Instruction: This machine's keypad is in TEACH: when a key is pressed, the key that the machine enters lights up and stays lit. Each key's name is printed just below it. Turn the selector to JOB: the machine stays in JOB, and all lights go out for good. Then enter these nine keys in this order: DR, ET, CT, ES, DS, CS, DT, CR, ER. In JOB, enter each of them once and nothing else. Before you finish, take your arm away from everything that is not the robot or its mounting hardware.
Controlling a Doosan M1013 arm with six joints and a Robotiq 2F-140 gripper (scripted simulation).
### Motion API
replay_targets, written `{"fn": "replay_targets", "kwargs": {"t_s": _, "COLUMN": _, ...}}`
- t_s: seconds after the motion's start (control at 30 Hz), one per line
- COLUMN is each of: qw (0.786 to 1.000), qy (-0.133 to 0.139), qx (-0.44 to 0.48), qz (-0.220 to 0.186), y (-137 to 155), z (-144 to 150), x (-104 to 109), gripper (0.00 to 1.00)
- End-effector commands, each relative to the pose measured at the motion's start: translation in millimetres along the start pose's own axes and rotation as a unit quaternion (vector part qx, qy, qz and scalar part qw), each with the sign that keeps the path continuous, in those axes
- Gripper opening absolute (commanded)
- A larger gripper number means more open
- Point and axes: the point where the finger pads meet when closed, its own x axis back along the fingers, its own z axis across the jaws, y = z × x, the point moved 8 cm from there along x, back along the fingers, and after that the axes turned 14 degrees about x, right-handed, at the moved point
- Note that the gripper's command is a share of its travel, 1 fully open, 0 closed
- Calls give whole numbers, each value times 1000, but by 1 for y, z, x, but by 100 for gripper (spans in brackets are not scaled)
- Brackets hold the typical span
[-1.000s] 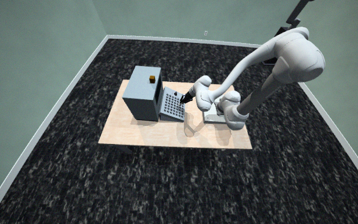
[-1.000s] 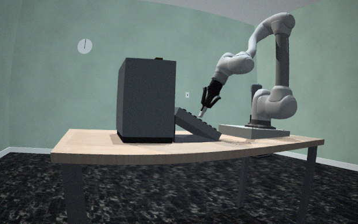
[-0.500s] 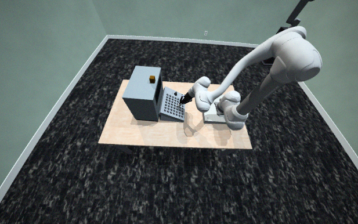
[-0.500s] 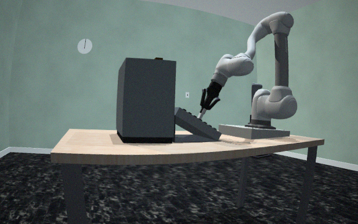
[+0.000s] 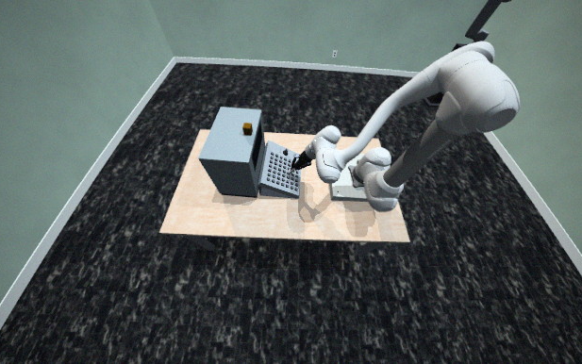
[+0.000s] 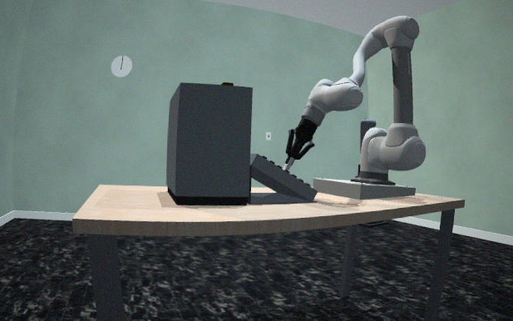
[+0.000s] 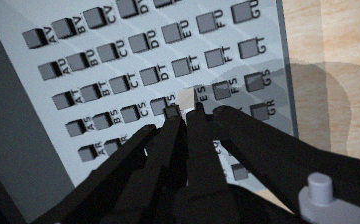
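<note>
The sloped grey keypad (image 5: 275, 178) (image 6: 280, 179) (image 7: 131, 65) sits at the front of the grey machine box (image 5: 231, 146) (image 6: 209, 141). No key shows a light. A dark selector knob (image 5: 285, 152) stands at the pad's upper edge. My gripper (image 5: 295, 166) (image 6: 288, 164) (image 7: 189, 101) is shut, with a pale tip showing between the fingertips. In the wrist view the tip rests on the key place just left of the ES label (image 7: 202, 93), between the DS key (image 7: 158, 106) and the FS key (image 7: 222, 90). The ES key itself is hidden under the tip. The R row is largely hidden by the fingers.
The machine and the arm's base plate (image 5: 344, 190) (image 6: 362, 189) stand on a wooden table (image 5: 250, 217) (image 6: 220, 216). A small orange block (image 5: 247, 128) sits on top of the machine box. Dark carpet surrounds the table.
</note>
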Motion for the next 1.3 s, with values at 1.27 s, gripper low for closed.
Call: {"fn": "replay_targets", "kwargs": {"t_s": 1.27, "qw": 1000, "qy": 0, "qx": 0, "qz": 0, "y": 0, "z": 0, "x": -10, "gripper": 0}}
